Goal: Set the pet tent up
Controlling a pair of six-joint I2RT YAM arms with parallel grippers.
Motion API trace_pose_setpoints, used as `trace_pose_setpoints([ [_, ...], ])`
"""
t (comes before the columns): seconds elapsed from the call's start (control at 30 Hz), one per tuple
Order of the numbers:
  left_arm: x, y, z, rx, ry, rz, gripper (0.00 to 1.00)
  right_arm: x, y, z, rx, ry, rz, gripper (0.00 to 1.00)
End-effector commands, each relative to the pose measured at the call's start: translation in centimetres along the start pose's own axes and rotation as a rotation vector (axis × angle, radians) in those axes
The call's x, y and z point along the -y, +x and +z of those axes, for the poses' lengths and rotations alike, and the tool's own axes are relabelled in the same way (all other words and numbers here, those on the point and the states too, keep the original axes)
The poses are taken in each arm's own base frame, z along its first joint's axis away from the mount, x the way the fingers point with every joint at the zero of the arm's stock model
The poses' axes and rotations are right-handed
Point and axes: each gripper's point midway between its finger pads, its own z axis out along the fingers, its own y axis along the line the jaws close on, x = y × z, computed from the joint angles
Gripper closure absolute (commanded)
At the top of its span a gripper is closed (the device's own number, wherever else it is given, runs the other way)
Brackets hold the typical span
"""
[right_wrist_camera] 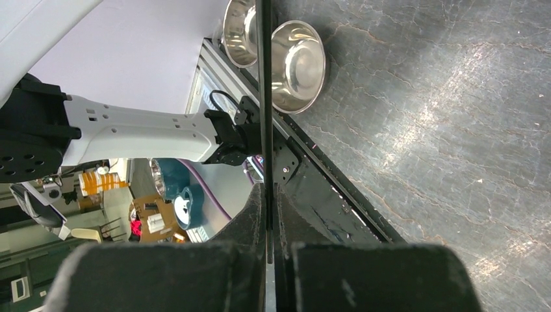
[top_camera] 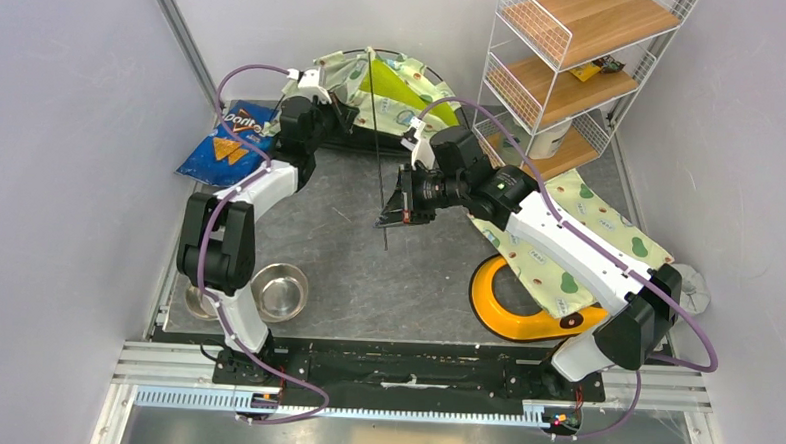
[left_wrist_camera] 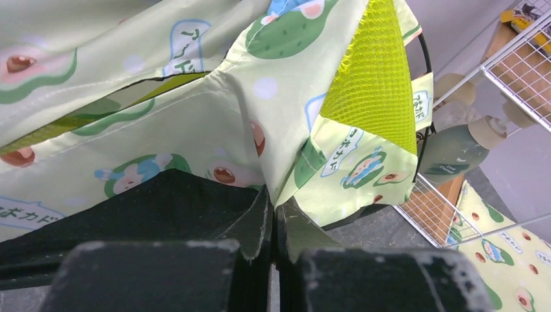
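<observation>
wrist views only: left gripper (left_wrist_camera: 273, 209) pinches pet tent (left_wrist_camera: 195, 123) | right gripper (right_wrist_camera: 268, 195) clamps pole (right_wrist_camera: 264, 97)

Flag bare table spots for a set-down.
Bare: the grey table front-centre, between the steel bowls and the yellow ring, below the black pole. Crowded: back, with the pet tent and chip bag; right, with the printed mat and wire shelf.
</observation>
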Motion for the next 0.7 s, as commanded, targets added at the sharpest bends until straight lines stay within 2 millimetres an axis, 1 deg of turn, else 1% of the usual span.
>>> trace_pose_setpoints([
  [0.0,0.7,-2.9,0.2,0.071,0.014,0.056,0.98,-0.1,-4.0,-0.7,0.146,0.014,-0.022,1.0],
  [0.07,1.2,-2.8,-0.3,0.063,0.038,0.058,0.98,-0.3,-4.5,-0.6,0.165,0.004,-0.014,1.0],
  [0.2,2.6,-2.5,-1.4,0.04,0.098,0.052,0.98,-1.3,-6.1,-0.3,0.234,-0.048,0.044,1.0],
  [0.33,3.7,-1.9,-2.7,0.017,0.129,0.054,0.98,-1.3,-7.2,0.9,0.24,-0.082,0.197,1.0],
  [0.4,4.1,-1.9,-3.2,0.016,0.14,0.066,0.98,-1.1,-6.9,1.8,0.198,-0.091,0.289,1.0],
  [0.5,4.3,-1.8,-3.7,0.014,0.151,0.089,0.98,-0.2,-5.8,2.9,0.113,-0.077,0.426,1.0],
  [0.67,4.9,-1.7,-4.4,0.018,0.18,0.128,0.98,1.7,-3.8,3.7,0.031,0.006,0.537,1.0],
])
